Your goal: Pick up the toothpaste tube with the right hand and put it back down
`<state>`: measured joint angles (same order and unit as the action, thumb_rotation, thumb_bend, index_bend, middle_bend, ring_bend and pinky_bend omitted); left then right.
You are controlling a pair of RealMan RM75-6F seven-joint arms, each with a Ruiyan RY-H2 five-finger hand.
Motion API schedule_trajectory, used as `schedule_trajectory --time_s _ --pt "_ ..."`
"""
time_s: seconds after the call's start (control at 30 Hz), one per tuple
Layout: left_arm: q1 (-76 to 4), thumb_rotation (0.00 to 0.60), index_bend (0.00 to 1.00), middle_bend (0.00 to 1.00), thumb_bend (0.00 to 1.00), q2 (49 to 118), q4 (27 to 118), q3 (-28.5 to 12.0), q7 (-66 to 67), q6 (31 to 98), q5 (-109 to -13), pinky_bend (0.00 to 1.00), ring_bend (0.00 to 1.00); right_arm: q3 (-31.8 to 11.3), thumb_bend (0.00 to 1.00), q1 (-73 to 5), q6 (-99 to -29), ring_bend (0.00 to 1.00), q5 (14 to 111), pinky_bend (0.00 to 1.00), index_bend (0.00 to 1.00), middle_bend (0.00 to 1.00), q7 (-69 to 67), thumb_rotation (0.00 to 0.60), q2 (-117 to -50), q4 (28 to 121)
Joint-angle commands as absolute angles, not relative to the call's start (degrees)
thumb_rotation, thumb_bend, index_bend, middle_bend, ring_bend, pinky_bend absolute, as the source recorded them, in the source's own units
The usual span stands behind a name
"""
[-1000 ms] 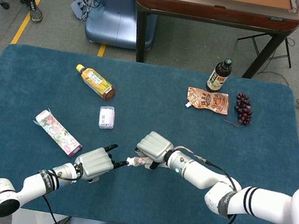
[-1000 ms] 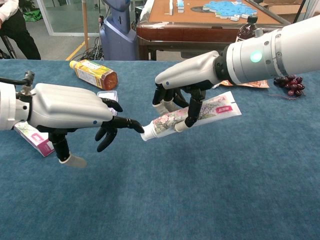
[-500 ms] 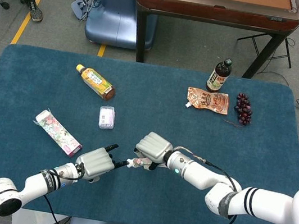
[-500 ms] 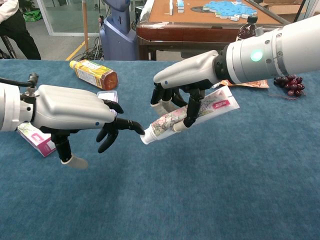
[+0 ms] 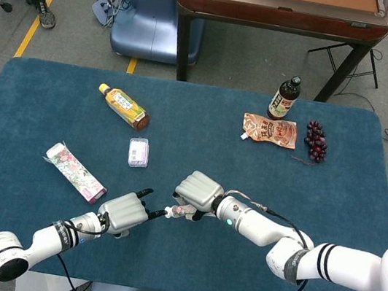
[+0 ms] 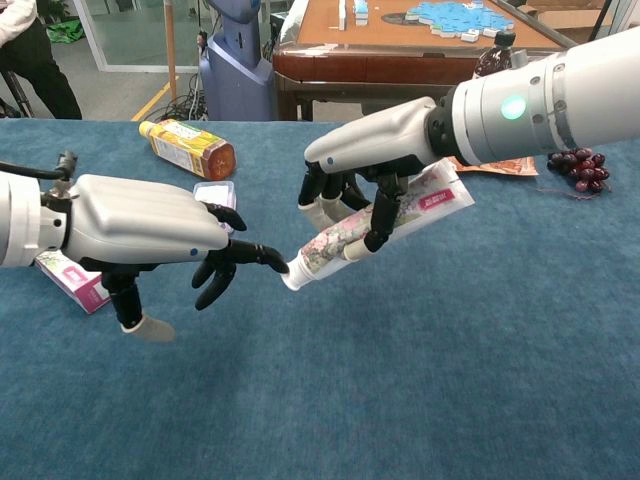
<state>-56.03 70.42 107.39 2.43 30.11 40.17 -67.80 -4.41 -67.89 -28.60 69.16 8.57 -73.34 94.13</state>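
Gripping the toothpaste tube from above, the right hand is seen with its dark fingers wrapped around the middle of the tube's floral body. The tube is held tilted, its white cap end low and toward the left hand, its flat crimped end raised on the far side of the right hand. In the chest view the cap end appears well above the blue tablecloth; it does not touch the cloth.

The left hand is held just beside the tube's cap, empty, with its fingers spread apart and one dark fingertip reaching to the cap; contact cannot be confirmed. In the head view the two hands are shown close together near the table's front edge, right hand and left hand, with only a small part of the tube visible beneath the right hand.

Beyond the left hand, a small clear plastic box is seen lying flat; its contents cannot be made out. Farther off, a yellow-labelled drink bottle lies on its side, holding dark liquid. To the left hand's outer side, a floral carton lies flat. Well beyond the right hand, a dark bottle stands upright beside an orange pouch and a bunch of grapes.
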Motion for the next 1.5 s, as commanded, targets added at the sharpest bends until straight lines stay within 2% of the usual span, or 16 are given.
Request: schedule_trajectory --time_s 0.03,1.5 --pt "-56.1 0.6 0.06 0.48 0.22 70.5 107.4 2.5 30.1 40.2 -67.8 0.01 0.41 -4.5 0.85 -67.8 -28.7 0.63 69.3 0.42 0.8 0.73 8.5 0.6 -73.3 94.1" --pt "-56.7 0.6 0.06 0.48 0.22 70.7 107.0 3.5 29.8 40.5 -67.2 0.01 0.41 -5.4 0.85 -66.8 -29.8 0.65 70.8 0.42 0.8 0.73 7.5 0.6 -72.3 95.2"
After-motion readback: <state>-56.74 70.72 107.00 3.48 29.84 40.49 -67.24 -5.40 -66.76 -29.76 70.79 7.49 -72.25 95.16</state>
